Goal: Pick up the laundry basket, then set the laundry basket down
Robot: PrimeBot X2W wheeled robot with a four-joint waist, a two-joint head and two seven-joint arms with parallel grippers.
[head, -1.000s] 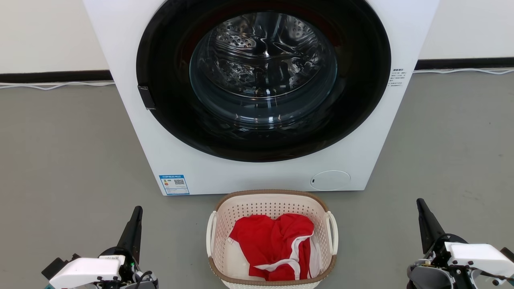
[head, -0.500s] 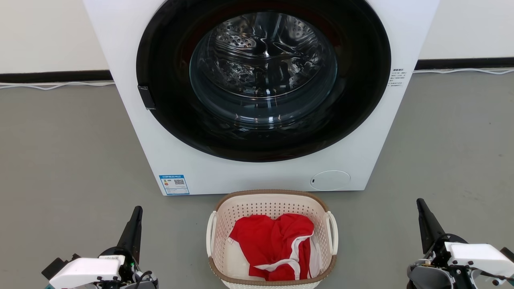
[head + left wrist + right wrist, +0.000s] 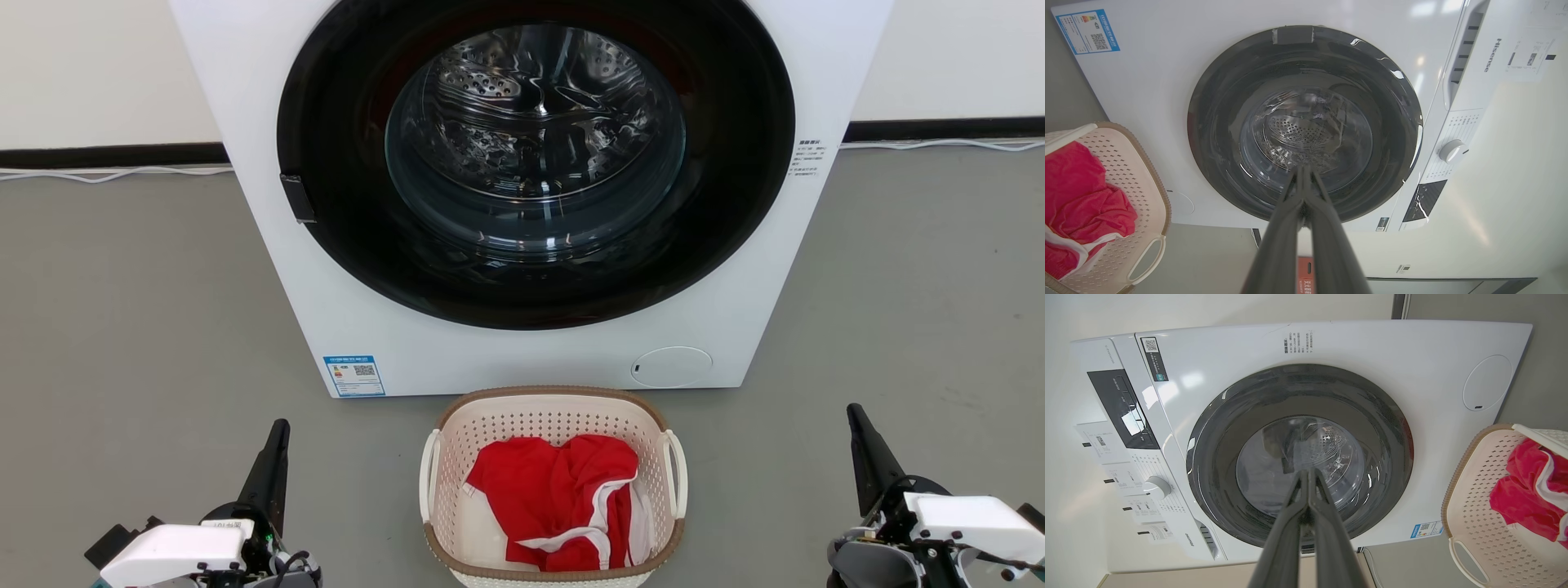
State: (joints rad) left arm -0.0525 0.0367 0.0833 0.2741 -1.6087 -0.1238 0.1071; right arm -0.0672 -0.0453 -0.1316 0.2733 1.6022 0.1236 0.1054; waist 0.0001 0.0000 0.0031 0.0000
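The laundry basket stands on the grey floor just in front of the washing machine, cream, perforated, with a brown rim and white loop handles on both sides. A red garment with white trim lies inside it. My left gripper hangs at the lower left, well clear of the basket, its dark fingers pressed together and empty. My right gripper mirrors it at the lower right, also shut and empty. The left wrist view has the basket at its left edge beside the shut gripper. The right wrist view has the basket at its right edge and the shut gripper.
A white front-loading washing machine with a dark round door stands right behind the basket. Grey floor spreads to both sides. A white cable runs along the dark skirting at the wall.
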